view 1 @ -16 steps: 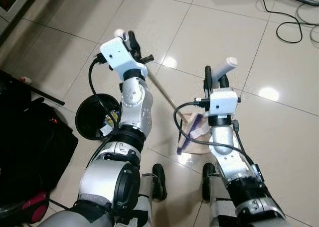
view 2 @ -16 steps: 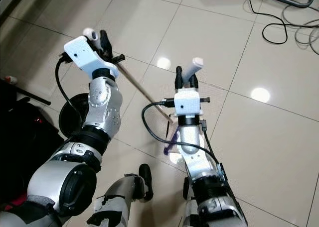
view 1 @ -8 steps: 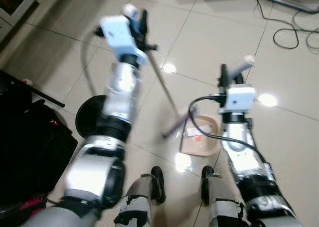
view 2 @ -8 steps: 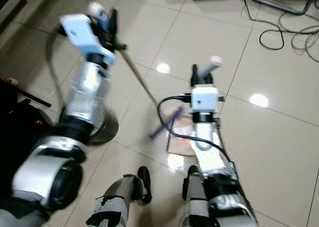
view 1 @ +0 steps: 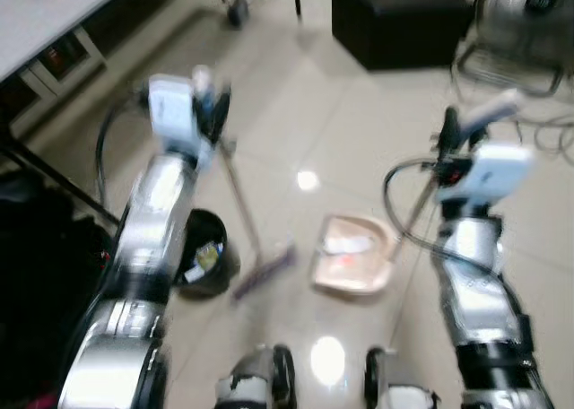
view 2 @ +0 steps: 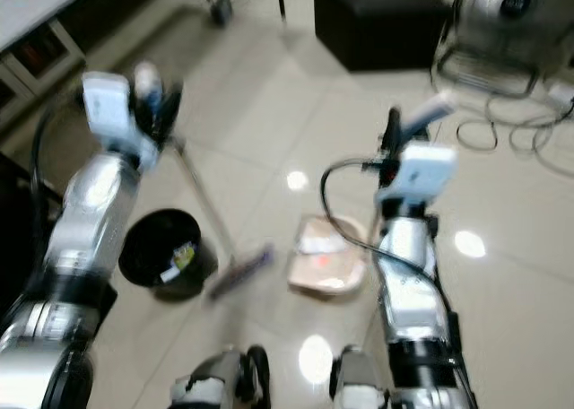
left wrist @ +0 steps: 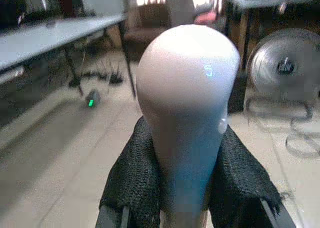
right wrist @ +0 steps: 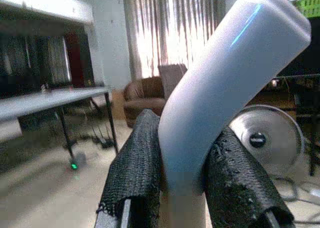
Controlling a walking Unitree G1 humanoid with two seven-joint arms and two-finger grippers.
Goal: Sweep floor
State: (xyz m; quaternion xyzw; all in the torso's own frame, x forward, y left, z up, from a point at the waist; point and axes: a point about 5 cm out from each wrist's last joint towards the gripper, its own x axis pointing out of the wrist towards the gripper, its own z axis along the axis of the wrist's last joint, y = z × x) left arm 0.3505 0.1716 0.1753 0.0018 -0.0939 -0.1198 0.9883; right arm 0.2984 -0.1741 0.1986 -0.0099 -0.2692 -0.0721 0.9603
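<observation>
Shiny cream floor tiles [view 1: 296,113] lie below. Left gripper [left wrist: 185,188] squeezes the long thin broom [view 1: 244,234]; right gripper [right wrist: 192,183] squeezes the peach plastic dustpan [view 1: 352,258] handle. Dirt already lies in the pan.

The picture is blurred. A beige dustpan [view 1: 352,255] lies on the pale tiled floor [view 1: 296,122], with bits of litter in its tray. Just beside the dustpan, on the robot's left, a broom [view 1: 244,225] slants down to a purple head [view 1: 265,273] resting on the tiles. The left gripper [view 1: 208,104] is clamped on the broom's top end. Beyond the broom head from the dustpan stands a round black bin [view 1: 203,264]. The right gripper [view 1: 466,133] grips the dustpan's white handle [view 1: 489,111], raised above the dustpan. Farther off stands a black box [view 1: 399,21].
</observation>
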